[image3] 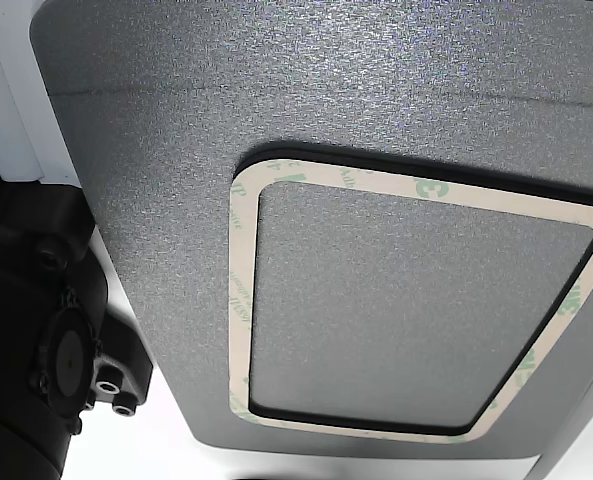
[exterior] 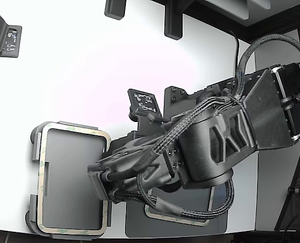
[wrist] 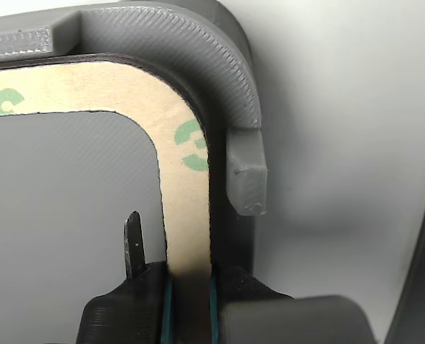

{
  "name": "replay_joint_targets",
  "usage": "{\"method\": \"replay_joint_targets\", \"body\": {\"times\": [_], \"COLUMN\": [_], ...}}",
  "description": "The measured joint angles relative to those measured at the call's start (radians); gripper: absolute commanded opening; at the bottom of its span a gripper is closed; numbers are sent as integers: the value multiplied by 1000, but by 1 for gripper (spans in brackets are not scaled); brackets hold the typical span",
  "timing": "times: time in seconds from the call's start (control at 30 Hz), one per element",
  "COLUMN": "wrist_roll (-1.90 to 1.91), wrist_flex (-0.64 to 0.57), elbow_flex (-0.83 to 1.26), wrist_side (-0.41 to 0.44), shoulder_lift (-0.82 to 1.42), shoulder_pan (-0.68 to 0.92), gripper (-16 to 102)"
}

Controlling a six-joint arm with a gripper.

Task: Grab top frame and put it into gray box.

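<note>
The gray box (exterior: pixel 71 177) sits near the front of the table on the exterior view's left. The top frame (exterior: pixel 76 129), cream with green marks, lies inside it along the walls. My gripper (exterior: pixel 103 185) hangs over the box's right side. In the wrist view one rounded corner of the top frame (wrist: pixel 187 215) fits just inside the corner of the gray box (wrist: pixel 219 79). There, one straight strip of the frame runs between the black pads of my gripper (wrist: pixel 188 287), which is shut on it. A thin metal fingertip (wrist: pixel 133 244) sticks out over the box floor.
A darker gray mat (exterior: pixel 139 225) lies right of the box, mostly under my arm, with another cream frame (exterior: pixel 177 218) on it. The other view shows that mat (image3: pixel 176 150) and frame (image3: pixel 241 300) close up. A black fixture (exterior: pixel 144 104) stands behind the box.
</note>
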Motion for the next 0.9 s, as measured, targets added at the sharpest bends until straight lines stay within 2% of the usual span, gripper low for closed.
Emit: {"method": "replay_joint_targets", "body": {"times": [0.9], "wrist_roll": [-6], "wrist_flex": [-6], "elbow_flex": [0], "wrist_side": [-2], "shoulder_lift": [-11], "shoulder_pan": [0], "gripper": [-13]}}
